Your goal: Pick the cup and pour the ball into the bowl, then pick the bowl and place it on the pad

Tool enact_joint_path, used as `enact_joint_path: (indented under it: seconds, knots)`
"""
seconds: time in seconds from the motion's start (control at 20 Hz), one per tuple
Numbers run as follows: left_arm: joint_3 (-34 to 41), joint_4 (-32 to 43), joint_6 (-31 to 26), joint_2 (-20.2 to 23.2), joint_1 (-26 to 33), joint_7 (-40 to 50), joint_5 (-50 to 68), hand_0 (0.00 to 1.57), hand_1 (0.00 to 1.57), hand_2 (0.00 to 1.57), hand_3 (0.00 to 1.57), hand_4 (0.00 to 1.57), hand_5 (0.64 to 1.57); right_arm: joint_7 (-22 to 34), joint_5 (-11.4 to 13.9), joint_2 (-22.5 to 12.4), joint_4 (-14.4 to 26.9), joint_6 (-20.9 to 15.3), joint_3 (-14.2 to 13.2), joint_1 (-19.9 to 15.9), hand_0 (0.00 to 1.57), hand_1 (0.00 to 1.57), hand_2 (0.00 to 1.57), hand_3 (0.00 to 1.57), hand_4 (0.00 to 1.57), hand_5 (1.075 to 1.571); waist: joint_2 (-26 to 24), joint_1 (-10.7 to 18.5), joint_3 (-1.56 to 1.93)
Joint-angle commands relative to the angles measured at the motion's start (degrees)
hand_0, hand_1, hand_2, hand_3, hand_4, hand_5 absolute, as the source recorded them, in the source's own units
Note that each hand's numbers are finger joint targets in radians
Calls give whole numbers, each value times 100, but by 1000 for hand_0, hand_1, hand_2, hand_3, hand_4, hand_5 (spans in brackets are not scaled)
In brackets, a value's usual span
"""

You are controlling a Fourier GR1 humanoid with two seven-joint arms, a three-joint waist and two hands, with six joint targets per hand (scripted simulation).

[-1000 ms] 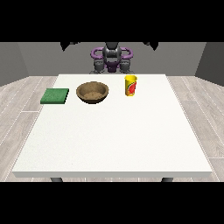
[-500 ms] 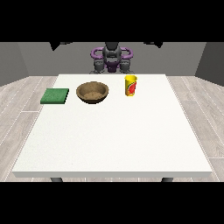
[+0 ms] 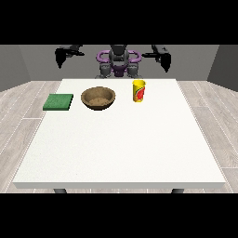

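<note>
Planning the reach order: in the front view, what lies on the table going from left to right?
Green pad → brown bowl → yellow cup, all standing apart along the far part of the white table.

Legible text, labels, numbers: none that I can read. My yellow cup [image 3: 138, 90] carries a red and green mark on its side, too small to tell whether it holds any letters.
</note>
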Motion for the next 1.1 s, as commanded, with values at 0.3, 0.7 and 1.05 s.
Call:
enact_joint_path:
  seconds: [0.3, 0.7, 1.05]
  knots:
    - [-72, 2030, 582, -589, -331, -1959, -575, 0, 0, 0, 0, 0, 1518, -243, -112, -302, 287, 361, -231, -228, 0, 0, 0, 0, 0, 1571, 395, -330, -2]
    - [34, 3448, 875, -574, -988, -2909, -631, 0, 0, 0, 0, 0, 1518, -1011, -51, -364, 1075, 663, -371, -342, 0, 0, 0, 0, 0, 1570, 631, -333, 0]
    - [415, 4757, 737, -320, -1568, -3744, -445, 0, 0, 0, 0, 0, 1521, -1058, 44, -264, 937, 669, -219, -305, 0, 0, 0, 0, 0, 1571, 804, -502, -2]
